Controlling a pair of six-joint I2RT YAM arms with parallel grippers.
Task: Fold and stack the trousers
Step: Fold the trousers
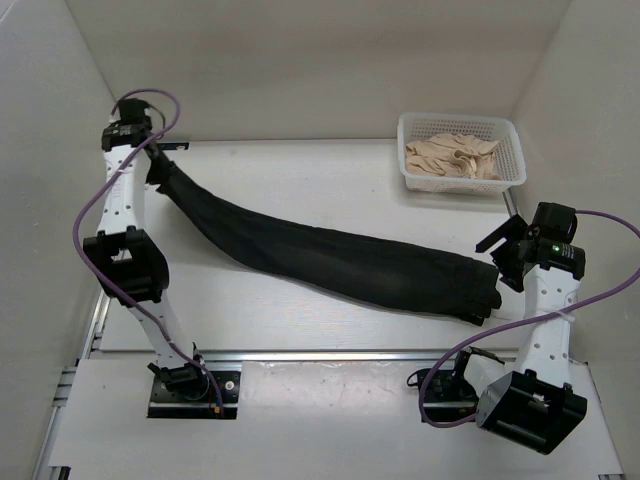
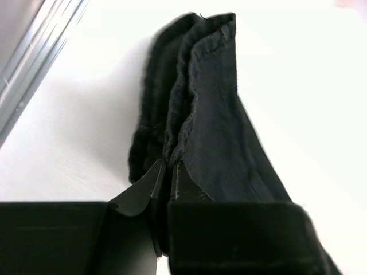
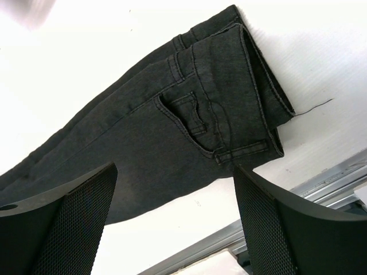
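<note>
Trousers (image 1: 340, 262) stretched across the table (image 1: 300, 170), left end pinched, right end free.
At far left I see the left gripper (image 1: 155, 165) clamped on the bunched leg hems. From there the black legs run diagonally to the waistband at near right. The right gripper (image 1: 505, 255) hovers well above the waistband, fingers spread wide and holding nothing. At far right stands a white basket (image 1: 512, 150) of beige cloth (image 1: 455, 155).

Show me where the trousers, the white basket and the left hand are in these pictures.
trousers (image 1: 340, 262): top view, middle of the legs.
white basket (image 1: 462, 186): top view, its front wall.
left hand (image 2: 168, 172): left wrist view, between its fingertips, shut on the trousers' hem.
</note>
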